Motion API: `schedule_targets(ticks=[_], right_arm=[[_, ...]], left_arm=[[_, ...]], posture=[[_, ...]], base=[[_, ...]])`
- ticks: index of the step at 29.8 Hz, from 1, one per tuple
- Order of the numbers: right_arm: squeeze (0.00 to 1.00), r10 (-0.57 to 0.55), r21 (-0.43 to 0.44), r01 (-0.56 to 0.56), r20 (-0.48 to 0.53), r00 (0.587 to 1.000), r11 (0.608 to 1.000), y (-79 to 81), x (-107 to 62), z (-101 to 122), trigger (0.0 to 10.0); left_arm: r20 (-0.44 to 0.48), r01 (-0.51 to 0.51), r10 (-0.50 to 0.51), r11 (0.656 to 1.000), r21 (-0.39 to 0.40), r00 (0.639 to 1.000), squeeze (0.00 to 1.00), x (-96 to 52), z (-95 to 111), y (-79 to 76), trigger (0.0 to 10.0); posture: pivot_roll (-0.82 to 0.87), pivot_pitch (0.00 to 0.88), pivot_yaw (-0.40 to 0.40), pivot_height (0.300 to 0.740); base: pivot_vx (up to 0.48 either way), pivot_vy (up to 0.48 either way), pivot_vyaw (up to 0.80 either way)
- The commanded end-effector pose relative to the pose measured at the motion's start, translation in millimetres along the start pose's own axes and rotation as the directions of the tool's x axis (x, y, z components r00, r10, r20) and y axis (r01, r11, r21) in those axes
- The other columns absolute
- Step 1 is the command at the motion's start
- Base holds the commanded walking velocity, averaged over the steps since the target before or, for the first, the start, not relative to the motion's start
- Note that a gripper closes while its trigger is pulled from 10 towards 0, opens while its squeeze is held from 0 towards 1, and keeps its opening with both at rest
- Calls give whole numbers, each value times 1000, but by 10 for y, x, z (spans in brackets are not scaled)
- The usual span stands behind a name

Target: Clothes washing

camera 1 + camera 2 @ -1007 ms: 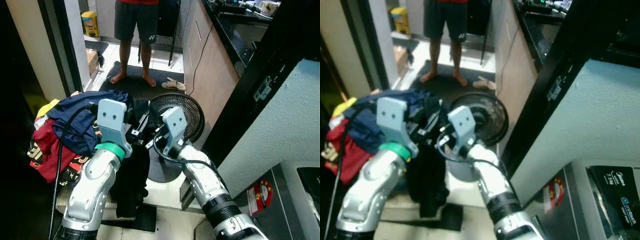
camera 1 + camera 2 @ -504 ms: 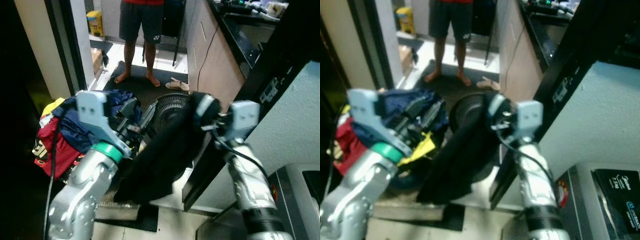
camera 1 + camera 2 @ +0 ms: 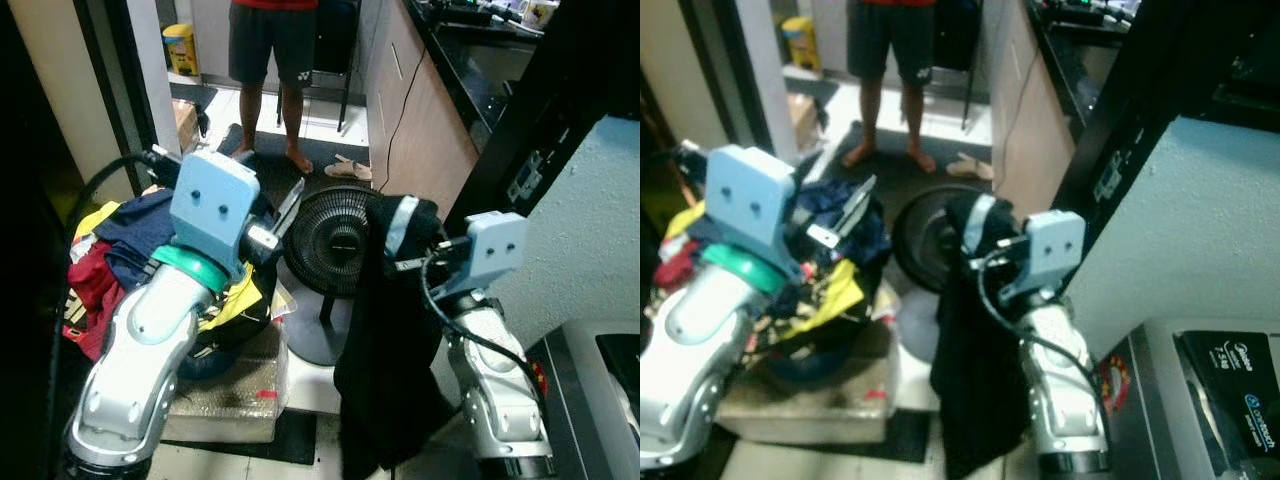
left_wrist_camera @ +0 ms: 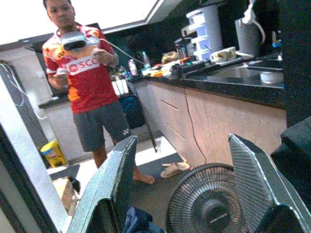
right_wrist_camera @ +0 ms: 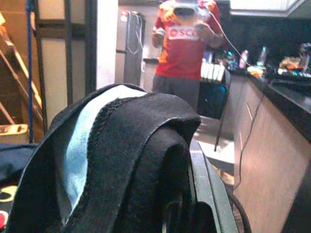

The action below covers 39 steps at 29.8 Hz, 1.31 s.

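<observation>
- The right gripper (image 3: pixel 405 232) is clamped on a black garment (image 3: pixel 385 370) with a pale band at its top fold, held up just to the right of the standing fan (image 3: pixel 333 250).
- The garment drapes over the gripper's fingers and hangs down in a long fold in front of the right arm, its lower edge close to the tiled floor (image 3: pixel 320 452) beside the fan's round base.
- The left gripper (image 3: pixel 283 215) sits raised to the left of the fan, its two fingers (image 4: pixel 112 177) spread apart with nothing between them; the left wrist view looks between them down onto the fan's grille.
- Below and behind the left gripper, left of the fan, a heap of laundry (image 3: pixel 120 262) in navy, red and yellow fills a basket, which rests on a low wrapped block (image 3: pixel 228 402).
- Behind the fan, on a dark mat (image 3: pixel 290 165), a person (image 3: pixel 268 60) stands barefoot in dark shorts and a red shirt, holding a controller in each hand in the wrist views.
- A pair of sandals (image 3: pixel 347 168) lies on the mat behind the fan, near the foot of the wood-fronted cabinets.
- Those cabinets (image 3: pixel 420 130) run along the wall right of the fan under a black countertop (image 3: pixel 470 60) crowded with kitchen items.
- To the fan's far right, near the camera, the corner of a grey washing machine (image 3: pixel 590 390) shows a red round sticker on its front.
</observation>
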State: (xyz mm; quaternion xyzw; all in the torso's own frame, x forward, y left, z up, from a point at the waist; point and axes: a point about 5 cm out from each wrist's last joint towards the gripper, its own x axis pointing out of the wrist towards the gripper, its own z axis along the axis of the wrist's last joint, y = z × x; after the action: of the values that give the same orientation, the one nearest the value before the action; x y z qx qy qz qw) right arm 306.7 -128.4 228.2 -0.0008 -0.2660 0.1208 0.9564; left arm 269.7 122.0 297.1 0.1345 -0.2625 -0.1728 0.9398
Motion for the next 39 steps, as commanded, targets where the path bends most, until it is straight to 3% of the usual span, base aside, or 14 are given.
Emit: schedule_targets(ticks=[1, 6, 12, 17, 35, 39], right_arm=[[0, -6, -16, 6, 22, 1000, 1000, -9, 6, 65, 10000], [0, -13, 0, 13, 37, 999, 1000, -5, 53, 131, 10000], [0, -32, 15, 31, 43, 999, 999, 27, 84, 169, 10000], [0, -51, 24, 50, 40, 998, 998, 15, 83, 171, 10000], [0, -83, 63, 81, 25, 996, 995, 14, 105, 142, 10000], [0, -82, 63, 80, 23, 996, 995, 17, 105, 139, 10000]], left_arm=[[26, -11, 12, 1000, -19, 1000, 0, -20, 98, 28, 10000], [76, -40, 43, 998, -48, 996, 0, 1, 239, 78, 10000], [134, -56, 64, 997, -59, 989, 0, 91, 335, 109, 10000], [139, -50, 58, 997, -67, 989, 0, 116, 364, 116, 10000], [136, -57, 65, 996, -63, 989, 0, 168, 393, 147, 10000], [133, -58, 66, 996, -62, 989, 0, 170, 389, 150, 10000]], posture=[[64, 42, -26, 740], [74, 26, -24, 740], [69, 14, -15, 740], [67, 11, -9, 740], [81, 8, -2, 740], [81, 9, -2, 740]], base=[[0, 0, 0], [0, 0, 0], [0, 0, -742], [0, 0, -800], [0, 0, -222], [0, 0, -800]])
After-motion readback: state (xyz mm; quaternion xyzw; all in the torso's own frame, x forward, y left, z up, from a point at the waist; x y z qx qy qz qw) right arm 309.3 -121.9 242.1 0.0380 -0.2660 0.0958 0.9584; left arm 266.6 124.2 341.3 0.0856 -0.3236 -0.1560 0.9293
